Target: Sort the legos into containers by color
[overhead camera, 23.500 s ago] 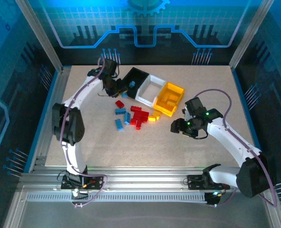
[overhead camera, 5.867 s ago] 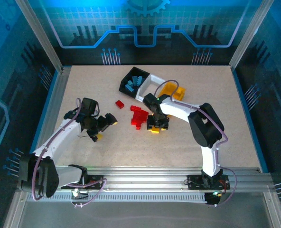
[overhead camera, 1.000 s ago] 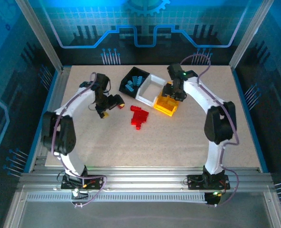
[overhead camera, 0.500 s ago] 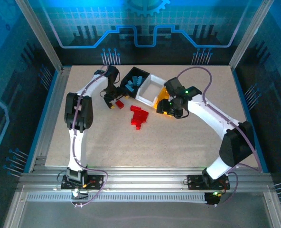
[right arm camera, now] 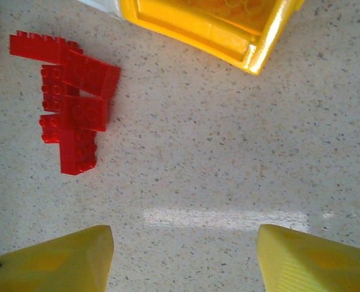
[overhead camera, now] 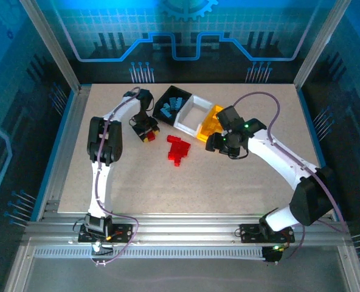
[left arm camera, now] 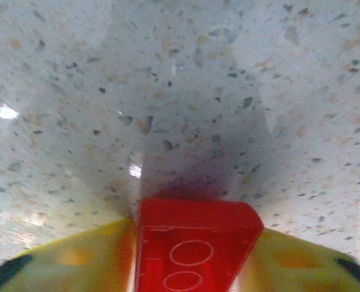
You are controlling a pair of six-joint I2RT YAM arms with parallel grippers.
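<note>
A single red lego [left arm camera: 192, 240] lies on the table just left of the containers, and my left gripper [left arm camera: 192, 267] is closing on it, both yellow fingertips [left arm camera: 64, 261] at its sides. From above, this gripper [overhead camera: 146, 129] points down at that brick [overhead camera: 150, 137]. Several more red legos [overhead camera: 177, 148] lie heaped mid-table, also in the right wrist view [right arm camera: 76, 109]. The black bin [overhead camera: 162, 97] holds several blue legos [overhead camera: 169, 107]; the white bin [overhead camera: 192, 115] and the yellow bin [overhead camera: 213, 114] adjoin it. My right gripper [right arm camera: 183, 255] hangs open and empty over bare table, near the yellow bin [right arm camera: 210, 27].
The right arm's wrist [overhead camera: 235, 137] covers part of the yellow bin from above. Bare speckled tabletop [overhead camera: 228, 188] stretches in front of the red heap. Metal frame posts [overhead camera: 46, 36] and rails border the table.
My left gripper is now closing on the lone red brick beside the black bin. The right gripper has drawn back from over the yellow bin toward the near side.
</note>
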